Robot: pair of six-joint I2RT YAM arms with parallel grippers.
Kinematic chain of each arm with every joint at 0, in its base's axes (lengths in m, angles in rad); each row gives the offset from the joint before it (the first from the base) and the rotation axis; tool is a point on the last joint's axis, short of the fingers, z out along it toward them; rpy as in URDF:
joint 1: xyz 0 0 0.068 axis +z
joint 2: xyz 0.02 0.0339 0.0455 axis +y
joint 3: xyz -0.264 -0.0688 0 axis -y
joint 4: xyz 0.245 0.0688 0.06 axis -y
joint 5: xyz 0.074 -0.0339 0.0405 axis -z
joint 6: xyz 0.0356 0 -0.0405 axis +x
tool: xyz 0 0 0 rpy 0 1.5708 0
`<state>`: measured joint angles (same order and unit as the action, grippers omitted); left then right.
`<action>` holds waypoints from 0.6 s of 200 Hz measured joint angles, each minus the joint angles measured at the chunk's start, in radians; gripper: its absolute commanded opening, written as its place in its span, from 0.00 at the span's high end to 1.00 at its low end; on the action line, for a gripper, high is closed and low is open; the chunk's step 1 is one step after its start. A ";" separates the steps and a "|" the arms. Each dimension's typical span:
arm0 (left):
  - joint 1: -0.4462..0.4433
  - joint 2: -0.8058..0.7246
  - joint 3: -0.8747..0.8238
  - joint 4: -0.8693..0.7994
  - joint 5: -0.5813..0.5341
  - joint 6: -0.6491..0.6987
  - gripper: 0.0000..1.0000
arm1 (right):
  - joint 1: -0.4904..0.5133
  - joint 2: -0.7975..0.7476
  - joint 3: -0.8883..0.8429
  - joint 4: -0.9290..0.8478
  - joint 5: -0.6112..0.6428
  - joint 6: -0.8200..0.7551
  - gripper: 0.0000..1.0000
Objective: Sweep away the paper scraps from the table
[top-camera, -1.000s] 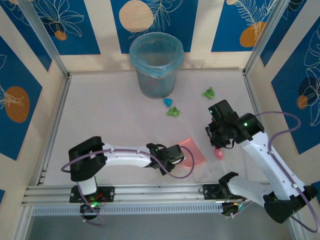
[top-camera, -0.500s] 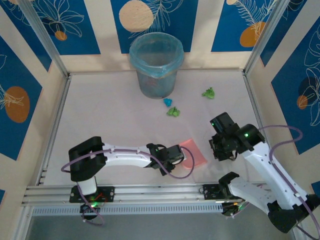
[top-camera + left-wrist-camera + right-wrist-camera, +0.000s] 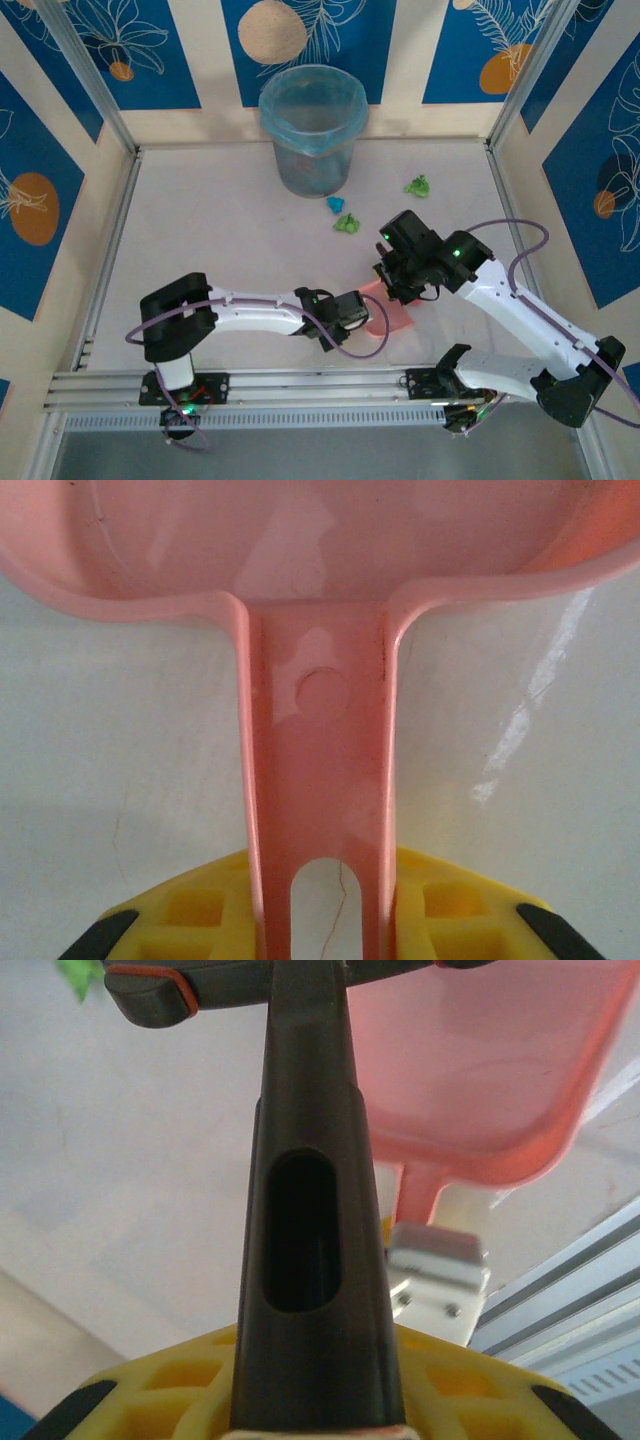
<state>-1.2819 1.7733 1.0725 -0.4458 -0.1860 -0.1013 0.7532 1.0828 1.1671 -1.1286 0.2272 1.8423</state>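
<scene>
My left gripper is shut on the handle of the pink dustpan, which lies flat on the table; its yellow fingers flank the handle. My right gripper is shut on a dark brush handle, with the brush head at the dustpan's far edge. Three paper scraps lie beyond it: a green one, a cyan one and another green one. In the right wrist view the pan is to the right of the brush, and a green scrap is at the top left.
A blue-lined bin stands at the back centre against the wall. Aluminium rails run along the near edge under both arm bases. Patterned walls close off the left, right and back sides.
My right arm has swung left with the brush, from right of the dustpan to its far edge. A pink scrap that lay right of the pan is now only partly visible. The left arm has stayed put.
</scene>
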 measured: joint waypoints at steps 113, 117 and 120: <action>-0.003 0.000 0.006 -0.014 -0.019 -0.013 1.00 | -0.212 -0.132 -0.019 -0.035 0.082 -0.160 1.00; -0.002 0.000 0.007 -0.017 -0.021 -0.017 1.00 | -0.235 -0.137 -0.028 -0.036 0.074 -0.171 1.00; -0.001 0.000 0.008 -0.019 -0.022 -0.020 1.00 | -0.247 -0.138 -0.035 -0.037 0.071 -0.179 1.00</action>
<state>-1.2831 1.7733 1.0809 -0.4652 -0.2077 -0.1215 0.5060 0.9443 1.1320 -1.1652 0.2981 1.6638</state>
